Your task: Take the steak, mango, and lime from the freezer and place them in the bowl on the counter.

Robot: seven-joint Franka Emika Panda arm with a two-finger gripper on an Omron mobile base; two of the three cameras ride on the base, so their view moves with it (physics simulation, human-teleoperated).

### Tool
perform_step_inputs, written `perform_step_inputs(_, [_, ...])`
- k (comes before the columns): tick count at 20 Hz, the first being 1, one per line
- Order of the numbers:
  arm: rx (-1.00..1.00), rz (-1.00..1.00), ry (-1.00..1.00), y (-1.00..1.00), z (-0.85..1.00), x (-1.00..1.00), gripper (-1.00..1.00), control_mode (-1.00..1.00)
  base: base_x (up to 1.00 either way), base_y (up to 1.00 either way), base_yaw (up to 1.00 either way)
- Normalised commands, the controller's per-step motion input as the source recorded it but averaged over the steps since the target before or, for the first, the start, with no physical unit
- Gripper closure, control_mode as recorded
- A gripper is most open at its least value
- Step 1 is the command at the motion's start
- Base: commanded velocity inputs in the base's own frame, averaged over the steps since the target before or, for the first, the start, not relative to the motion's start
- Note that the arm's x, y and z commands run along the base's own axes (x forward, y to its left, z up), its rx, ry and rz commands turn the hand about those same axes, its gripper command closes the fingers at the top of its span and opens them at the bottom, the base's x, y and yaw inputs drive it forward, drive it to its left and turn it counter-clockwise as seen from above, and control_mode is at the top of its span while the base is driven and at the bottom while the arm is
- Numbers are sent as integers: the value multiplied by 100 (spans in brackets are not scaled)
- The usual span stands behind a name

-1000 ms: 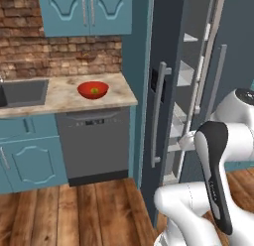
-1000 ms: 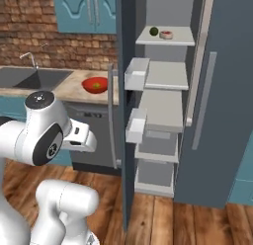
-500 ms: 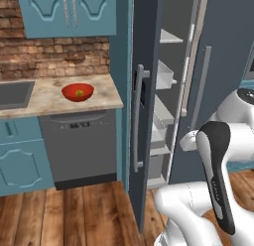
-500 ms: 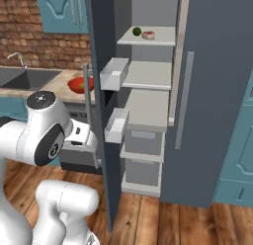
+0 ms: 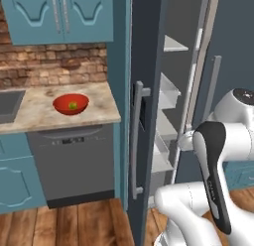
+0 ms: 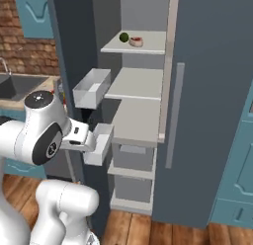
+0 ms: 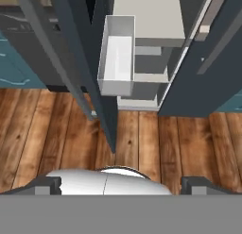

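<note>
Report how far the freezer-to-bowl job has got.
Done: the mango sits in the red bowl on the counter. In hand: nothing; the gripper is open. Left: the lime and the steak, both on the freezer top shelf.

From my remote station: the slate-blue freezer (image 6: 207,91) stands open, its light grey shelves (image 6: 136,118) and white door bins (image 6: 91,88) ahead of the arm. On the pale top shelf, far above the gripper, I see a dark green lime (image 6: 124,37) beside a red steak (image 6: 136,41) rimmed in whitish fat. Off to the arm's left, a glossy red bowl (image 5: 71,104) with a yellow-green mango (image 5: 73,105) in it sits on the beige marbled counter (image 5: 34,108), backed by a red-brown brick wall (image 5: 54,69) under teal cabinets (image 5: 59,14). The dishwasher (image 5: 72,163) below is dark grey. Brown wood-grain floor (image 7: 47,134) lies under the hand.
</note>
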Motion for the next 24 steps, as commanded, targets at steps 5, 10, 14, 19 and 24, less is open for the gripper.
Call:
perform_step_inputs(5, [0, 0, 0, 0, 0, 0, -100, 100, 37, -61, 5])
perform_step_inputs(10, [0, 0, 0, 0, 0, 0, -100, 100, 57, -38, 7])
perform_step_inputs(14, [0, 0, 0, 0, 0, 0, -100, 100, 65, -29, 6])
perform_step_inputs(19, [0, 0, 0, 0, 0, 0, -100, 100, 63, -42, 10])
perform_step_inputs(24, [0, 0, 0, 0, 0, 0, -100, 100, 21, -19, 4])
